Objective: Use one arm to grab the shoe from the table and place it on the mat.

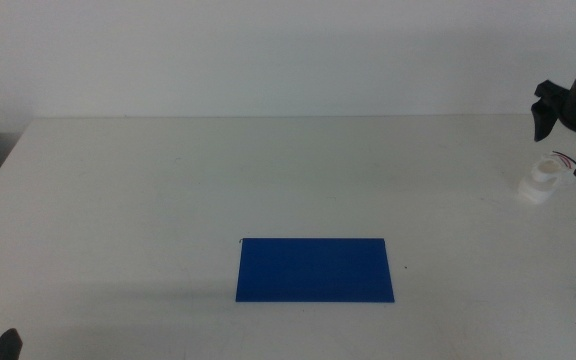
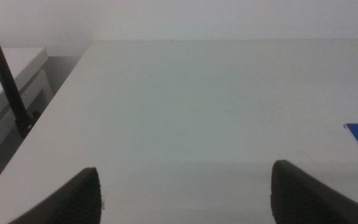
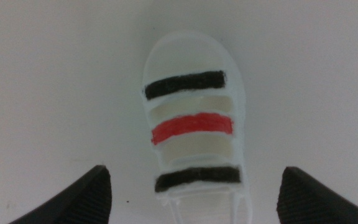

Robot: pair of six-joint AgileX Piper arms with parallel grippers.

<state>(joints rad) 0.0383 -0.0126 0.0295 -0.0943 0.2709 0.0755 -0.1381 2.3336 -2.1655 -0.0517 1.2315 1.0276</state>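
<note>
We are logging the small white sandal-like shoe with two black straps and one red strap (image 3: 192,127), sitting upright on the plain white matte tabletop (image 1: 168,190) at about 3 o'clock in the middle view, well apart from the flat dark blue rectangular mat (image 1: 315,269), which is lying at about 6 o'clock. We are judging the shoe light, its thick sole fairly stiff, the straps softer; gripping across the sole's two long sides at the red strap looks soundest, since smooth walls may slip under a shallow pinch. The right gripper (image 3: 194,193) is hovering directly above the shoe, jaws spread wide, one on each side of it and clear of it. We are seeing nothing standing between shoe and mat. The left gripper (image 2: 185,193) is waiting, jaws spread, at the table's near-left corner, around 7 o'clock.
</note>
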